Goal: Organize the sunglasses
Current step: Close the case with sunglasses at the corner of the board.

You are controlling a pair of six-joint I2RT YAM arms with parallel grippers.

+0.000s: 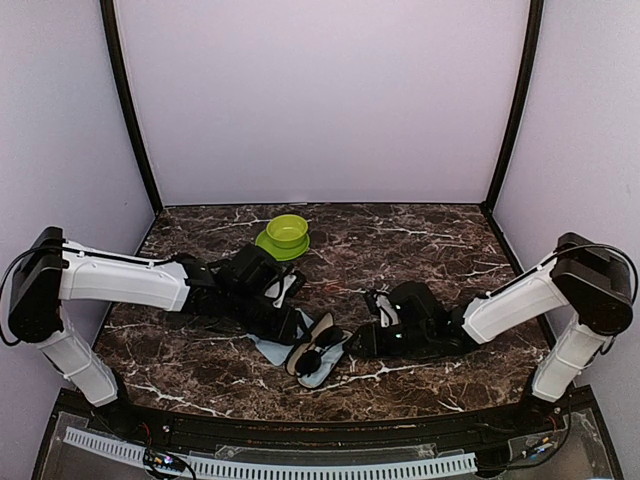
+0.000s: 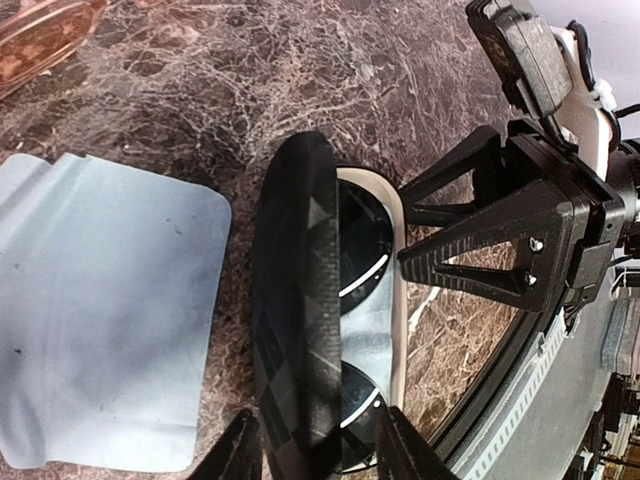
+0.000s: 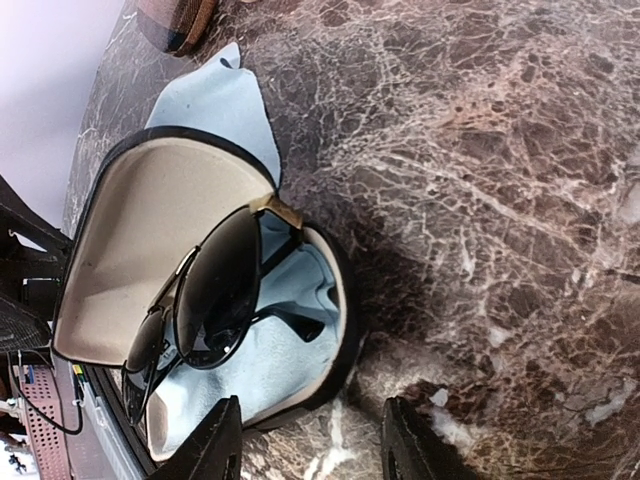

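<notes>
Sunglasses [image 3: 205,300] with a thin black wire frame and dark lenses lie folded inside an open hard case [image 3: 130,230], resting on a pale blue cloth [image 3: 275,350] that lines its lower half. The beige-lined lid [image 3: 120,200] stands raised on the far side from the right jaws. The right gripper [image 3: 310,445] has its jaws partly spread at the near end of the case. The case's black rim reaches just into the gap, close beside one finger, with bare marble showing between it and the other, so nothing is clamped. The left gripper [image 2: 318,455] comes in from the opposite side, behind the lid's black textured back. Its two fingers stand apart, straddling the lid's end and one lens of the sunglasses. I cannot tell whether they press on the case or merely flank it. A second cloth [image 2: 100,310], also pale blue, lies flat on the dark marble table [image 3: 500,200] just outside the left jaws, beside the lid. A brown striped object [image 3: 180,18], cut off by the frame, sits well beyond the right jaws, past the case. A green bowl [image 1: 286,233] stands far behind both grippers.
</notes>
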